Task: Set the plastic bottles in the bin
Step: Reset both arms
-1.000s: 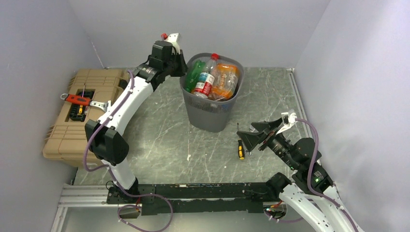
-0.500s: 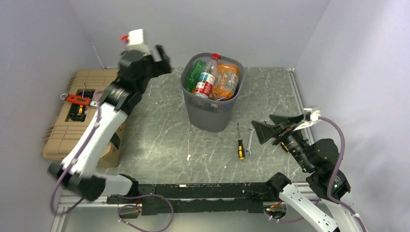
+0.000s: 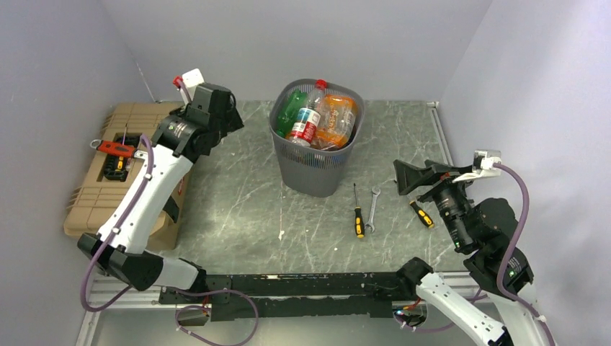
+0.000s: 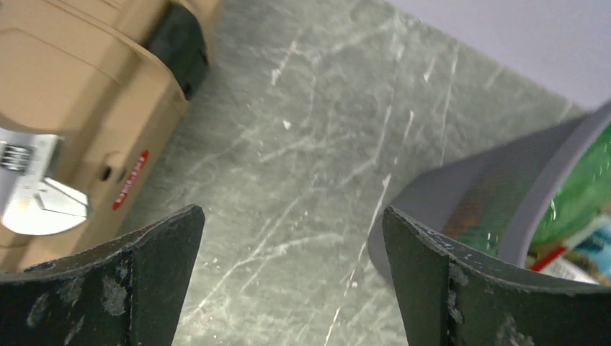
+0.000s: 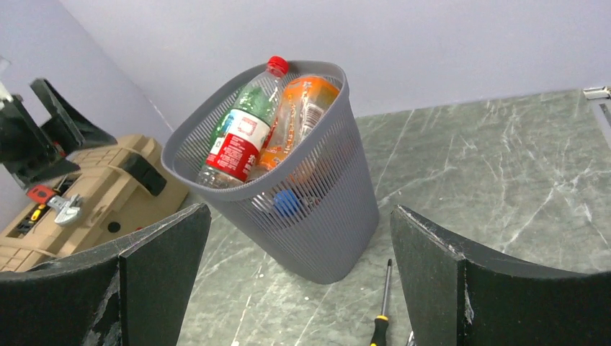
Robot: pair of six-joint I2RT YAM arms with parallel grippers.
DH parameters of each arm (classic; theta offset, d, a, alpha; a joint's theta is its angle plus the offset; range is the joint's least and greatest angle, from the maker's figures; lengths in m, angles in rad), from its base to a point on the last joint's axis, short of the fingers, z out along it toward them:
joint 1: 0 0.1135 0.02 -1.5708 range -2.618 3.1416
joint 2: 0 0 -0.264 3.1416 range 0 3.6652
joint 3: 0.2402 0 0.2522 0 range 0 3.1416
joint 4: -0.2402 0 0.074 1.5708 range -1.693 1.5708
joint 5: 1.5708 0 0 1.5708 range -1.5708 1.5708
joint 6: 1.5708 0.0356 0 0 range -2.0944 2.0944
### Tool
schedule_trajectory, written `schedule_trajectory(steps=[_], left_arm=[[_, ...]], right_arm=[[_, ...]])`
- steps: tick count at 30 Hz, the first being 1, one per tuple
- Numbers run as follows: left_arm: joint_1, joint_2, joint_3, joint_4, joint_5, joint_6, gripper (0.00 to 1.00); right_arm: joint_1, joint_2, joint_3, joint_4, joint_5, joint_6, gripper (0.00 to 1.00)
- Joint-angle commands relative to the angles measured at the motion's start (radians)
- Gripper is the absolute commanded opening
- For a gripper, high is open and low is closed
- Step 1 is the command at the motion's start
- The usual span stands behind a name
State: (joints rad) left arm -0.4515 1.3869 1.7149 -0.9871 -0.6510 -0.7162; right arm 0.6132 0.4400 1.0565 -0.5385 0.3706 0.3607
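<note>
The dark grey mesh bin [image 3: 317, 171] stands at the back middle of the table, filled to the rim with plastic bottles: a green one [image 3: 290, 112], a clear one with a red label and red cap [image 3: 307, 122], and orange-tinted ones [image 3: 336, 119]. My left gripper [image 3: 230, 117] hangs open and empty left of the bin, above the table by the toolbox. In the left wrist view the left gripper [image 4: 292, 213] frames bare table, with the bin's wall [image 4: 432, 209] at its right finger. My right gripper [image 3: 418, 173] is open and empty, right of the bin. In the right wrist view the right gripper [image 5: 299, 209] faces the bin [image 5: 324, 216] and the red-capped bottle [image 5: 238, 133].
A tan toolbox [image 3: 86, 194] sits at the left edge with a red-handled adjustable wrench [image 3: 148, 155] on it. Two black-and-yellow screwdrivers [image 3: 358, 220] [image 3: 421, 214] and a small wrench [image 3: 372, 209] lie on the table right of the bin.
My left arm has swung away from the bin's rim toward the toolbox. The right arm has drawn back to the right, uncovering a second screwdriver.
</note>
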Motion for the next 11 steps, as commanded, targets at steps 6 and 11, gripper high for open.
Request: schedule_trajectory(steps=[6,11], left_arm=[[-0.006,-0.19,-0.24,0.323,0.333,0.328,1.0],[-0.006,-0.282,-0.442,0.486,0.345,0.378,0.99]], right_arm=[[0.005,0.049,0.052,0.003,0.122,-0.046,1.0],[0.005,0.004,-0.026,0.088,0.152,-0.066,1.0]])
